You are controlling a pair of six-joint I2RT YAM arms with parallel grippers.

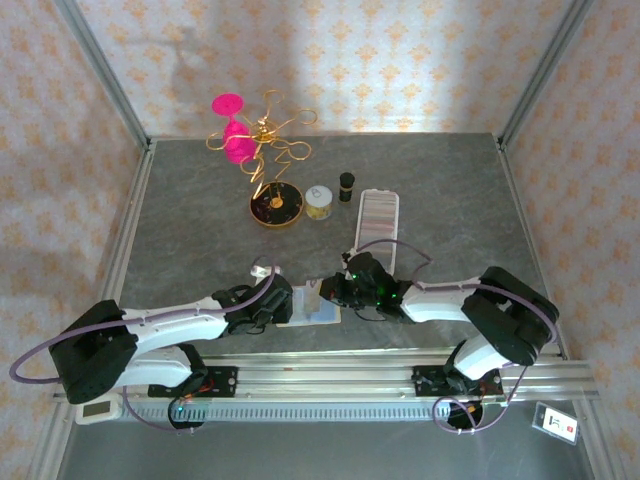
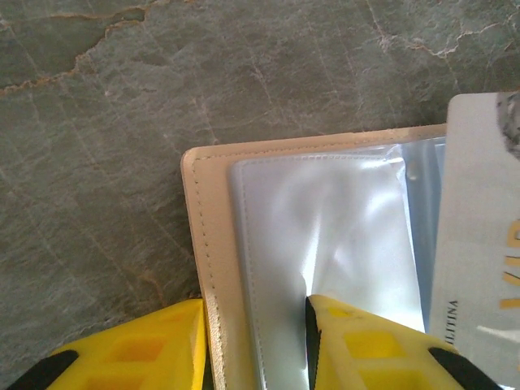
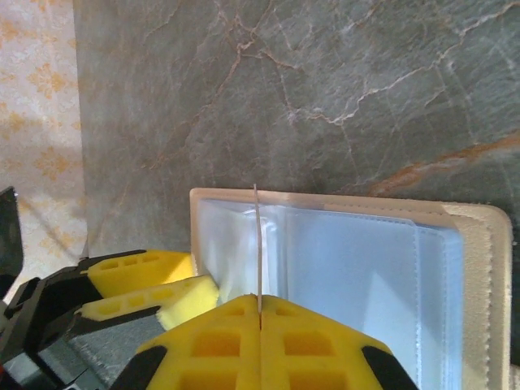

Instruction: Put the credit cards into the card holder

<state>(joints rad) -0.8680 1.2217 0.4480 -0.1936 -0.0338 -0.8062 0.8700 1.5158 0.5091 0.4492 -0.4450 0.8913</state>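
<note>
In the left wrist view the credit card [image 2: 479,244] at 3 o'clock runs off the right edge, its print cut short, and the card holder [image 2: 213,268] runs off the bottom. From the right wrist the card stands edge-on, face unseen; the right gripper [image 3: 258,302] hides the holder's 6 o'clock edge.

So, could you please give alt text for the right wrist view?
The right hand, shut on a thin credit card seen edge-on, holds it upright over the open beige card holder. The left hand sits at the holder's edge on the grey table.
</note>
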